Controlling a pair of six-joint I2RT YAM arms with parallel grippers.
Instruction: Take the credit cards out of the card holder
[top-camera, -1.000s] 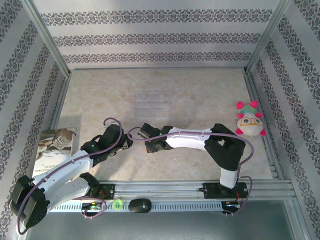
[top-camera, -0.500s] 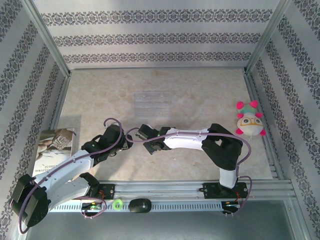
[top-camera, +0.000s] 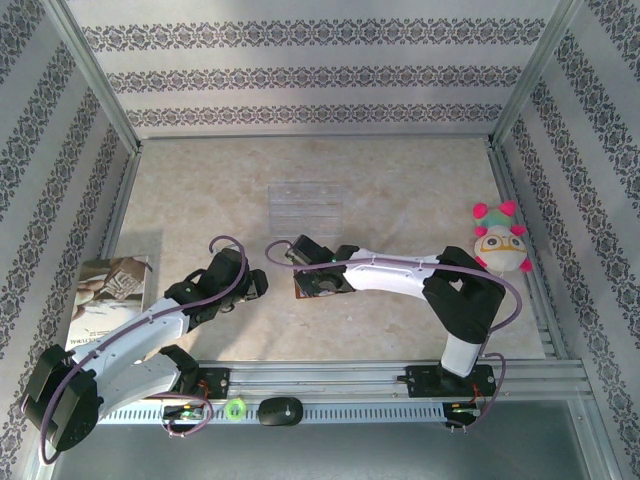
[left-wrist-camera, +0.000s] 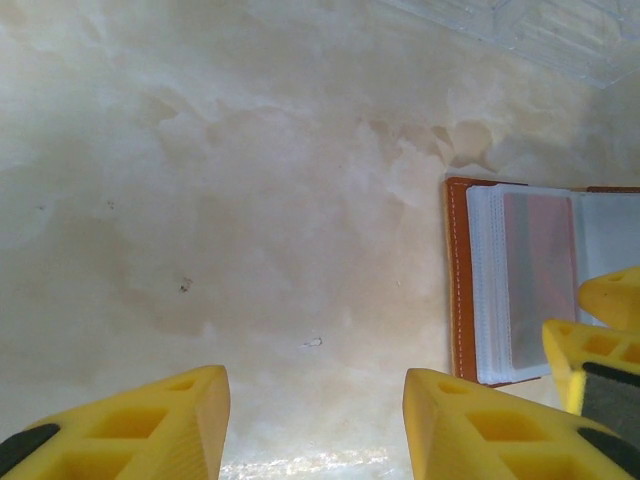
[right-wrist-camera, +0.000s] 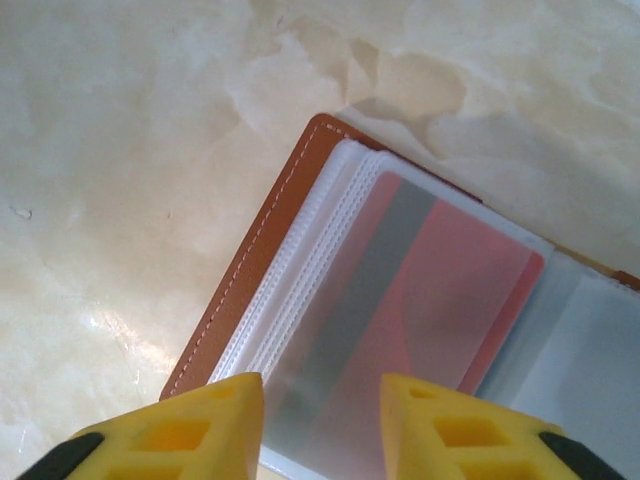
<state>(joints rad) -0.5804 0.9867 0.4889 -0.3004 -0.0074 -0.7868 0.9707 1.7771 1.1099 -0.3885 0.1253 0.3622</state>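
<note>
The brown leather card holder (right-wrist-camera: 252, 262) lies open on the table, its clear sleeves fanned out. Behind the top sleeve sits a red credit card (right-wrist-camera: 452, 290) with a dark stripe. My right gripper (right-wrist-camera: 322, 425) hovers open just over that sleeve's near edge, with nothing gripped. In the left wrist view the card holder (left-wrist-camera: 460, 290) is at the right, with the red card (left-wrist-camera: 537, 270) inside and the right gripper's yellow fingers (left-wrist-camera: 590, 350) over its lower corner. My left gripper (left-wrist-camera: 315, 430) is open over bare table to the left. From above, the right gripper is over the card holder and the left gripper (top-camera: 258, 285) is just to its left.
A clear ridged plastic tray (top-camera: 303, 208) lies farther back at mid-table, and its edge (left-wrist-camera: 540, 30) also appears in the left wrist view. A plush toy (top-camera: 499, 240) sits at the right wall. A booklet (top-camera: 110, 300) lies at the near left.
The right arm has shifted, its wrist moving slightly away from the bases and its elbow to the right. A brown edge of the card holder now shows beneath it. The left arm has barely moved.
</note>
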